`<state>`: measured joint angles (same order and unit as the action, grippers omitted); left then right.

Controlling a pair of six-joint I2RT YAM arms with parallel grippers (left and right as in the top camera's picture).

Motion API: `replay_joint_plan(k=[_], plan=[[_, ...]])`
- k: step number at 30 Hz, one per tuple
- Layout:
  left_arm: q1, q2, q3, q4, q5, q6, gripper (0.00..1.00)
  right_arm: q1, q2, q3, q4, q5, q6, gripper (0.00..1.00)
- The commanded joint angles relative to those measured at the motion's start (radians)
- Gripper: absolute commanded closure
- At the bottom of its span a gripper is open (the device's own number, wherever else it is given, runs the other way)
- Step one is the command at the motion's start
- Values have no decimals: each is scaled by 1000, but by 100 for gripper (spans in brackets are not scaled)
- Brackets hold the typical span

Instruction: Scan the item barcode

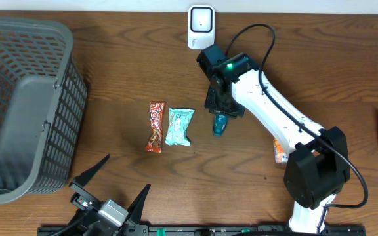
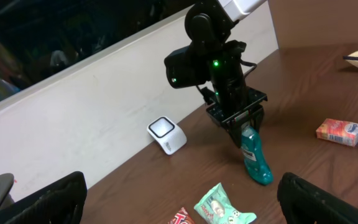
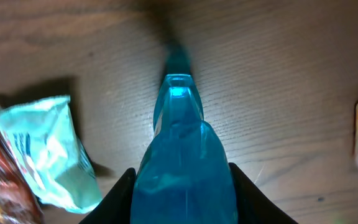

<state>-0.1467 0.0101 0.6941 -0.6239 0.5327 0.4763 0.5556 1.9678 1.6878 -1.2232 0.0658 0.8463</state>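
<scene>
The teal bottle (image 3: pixel 182 155) sits clamped in your right gripper's (image 1: pixel 222 111) jaws, scanner (image 1: pixel 201 26) at its 12 o'clock; your left gripper's (image 1: pixel 126 172) jaws stand apart.

The scanner (image 1: pixel 201 26) sits beyond the right gripper (image 1: pixel 220 113), bottle (image 1: pixel 219 126) in it; pouch (image 1: pixel 178 126) and bar (image 1: pixel 155 126) lie just left, basket (image 1: pixel 74 98) farther left.

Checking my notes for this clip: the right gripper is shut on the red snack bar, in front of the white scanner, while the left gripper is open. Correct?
Not quite: the right gripper is shut on the teal bottle, as the left wrist view shows; the red snack bar lies loose on the table. The rest stands.
</scene>
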Motion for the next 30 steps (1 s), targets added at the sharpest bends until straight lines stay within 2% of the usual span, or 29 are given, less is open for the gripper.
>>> replay_joint_plan(k=[1, 3, 6, 8, 11, 13, 15, 19, 30], plan=[[0, -7, -3, 4, -2, 10, 2, -1, -27, 32, -6, 61, 229, 99], [0, -7, -3, 4, -2, 10, 2, -2, -27, 32, -12, 94, 338, 98], [0, -7, -3, 5, -2, 10, 2, -21, -27, 32, -56, 102, 604, 99], [0, -7, -3, 4, -2, 10, 2, -32, -27, 32, -82, 110, 719, 98], [0, -7, -3, 5, -2, 10, 2, -44, -27, 31, -159, 113, 1050, 97], [0, -7, -3, 5, -2, 10, 2, -43, -26, 31, -163, 112, 1147, 95], [0, -7, -3, 5, -2, 10, 2, -43, -26, 31, -159, 109, 1205, 94], [-1, -7, -3, 5, -2, 10, 2, -44, -19, 31, -94, 117, 1205, 96], [-1, -7, -3, 7, -2, 10, 2, -44, 48, 24, 35, 63, 1205, 86]])
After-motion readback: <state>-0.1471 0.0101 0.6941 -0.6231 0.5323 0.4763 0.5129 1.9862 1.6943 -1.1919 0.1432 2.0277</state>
